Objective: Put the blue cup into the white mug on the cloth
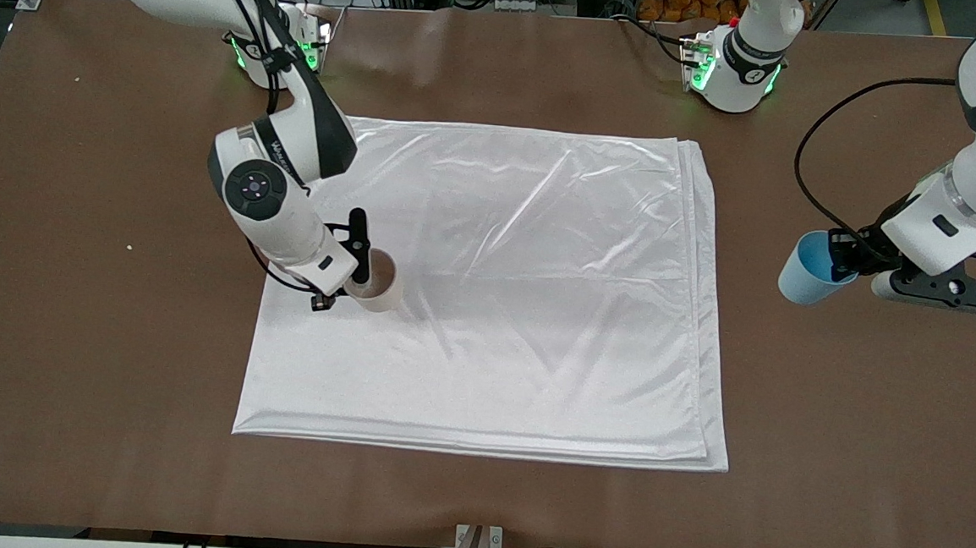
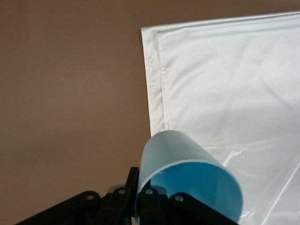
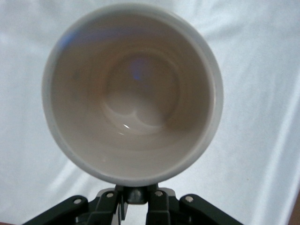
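**Cup in my left grip, mug in my right**

My left gripper [image 1: 846, 260] is clamped on the rim of the blue cup [image 1: 810, 268], one finger inside the mouth and one against the outer wall. I hold the cup tilted on its side in the air, over the bare brown table [image 1: 869, 416] just off the cloth's edge at the left arm's end. In my left wrist view the cup [image 2: 187, 176] points its closed base toward the corner of the cloth [image 2: 234, 93], its bright blue inside facing the camera.

My right gripper [image 1: 356, 273] is closed on the white mug [image 1: 377, 282] by its handle, outside the rim. The mug is held upright in the air above the cloth [image 1: 521, 293], close to the edge at the right arm's end. From my right wrist the mug [image 3: 133, 93] shows its open mouth and an empty, cream-coloured inside, with shiny white fabric [image 3: 262, 117] all around it.

The cloth lies flat in the middle of the table, folded in layers, softly wrinkled — cup and mug are well apart.
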Robot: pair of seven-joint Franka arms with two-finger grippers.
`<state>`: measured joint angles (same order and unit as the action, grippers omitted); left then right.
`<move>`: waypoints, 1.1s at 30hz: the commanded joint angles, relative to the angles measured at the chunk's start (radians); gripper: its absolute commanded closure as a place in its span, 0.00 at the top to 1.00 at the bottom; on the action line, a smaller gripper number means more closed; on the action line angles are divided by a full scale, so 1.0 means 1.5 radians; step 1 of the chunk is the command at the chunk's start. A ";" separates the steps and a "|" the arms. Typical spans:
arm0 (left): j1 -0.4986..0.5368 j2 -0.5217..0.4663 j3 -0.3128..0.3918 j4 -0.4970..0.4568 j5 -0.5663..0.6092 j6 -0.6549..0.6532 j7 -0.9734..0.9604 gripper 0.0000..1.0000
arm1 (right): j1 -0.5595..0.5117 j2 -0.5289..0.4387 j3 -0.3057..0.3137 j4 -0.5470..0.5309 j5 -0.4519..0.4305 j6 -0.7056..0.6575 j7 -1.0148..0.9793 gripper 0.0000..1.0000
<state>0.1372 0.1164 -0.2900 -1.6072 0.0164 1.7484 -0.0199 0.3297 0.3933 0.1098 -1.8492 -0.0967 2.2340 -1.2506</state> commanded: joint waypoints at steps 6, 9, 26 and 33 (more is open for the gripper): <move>-0.029 -0.003 -0.003 -0.003 0.020 0.009 0.010 0.00 | 0.091 0.037 -0.006 0.007 -0.033 0.026 0.155 0.00; -0.030 -0.003 -0.005 -0.007 0.020 0.009 0.010 0.00 | 0.095 0.053 -0.006 0.006 -0.052 0.050 0.182 0.00; -0.057 0.009 -0.007 -0.017 0.023 0.009 -0.002 0.00 | 0.141 0.118 -0.006 0.024 -0.055 0.109 0.267 0.00; -0.067 0.008 -0.007 -0.018 0.023 0.007 -0.002 0.00 | 0.153 0.126 -0.006 0.024 -0.056 0.110 0.291 0.01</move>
<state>0.0492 0.1385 -0.2976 -1.6268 0.0214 1.7545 -0.0188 0.5407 0.5618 0.1083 -1.8353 -0.1592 2.4025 -0.8540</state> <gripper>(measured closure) 0.956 0.806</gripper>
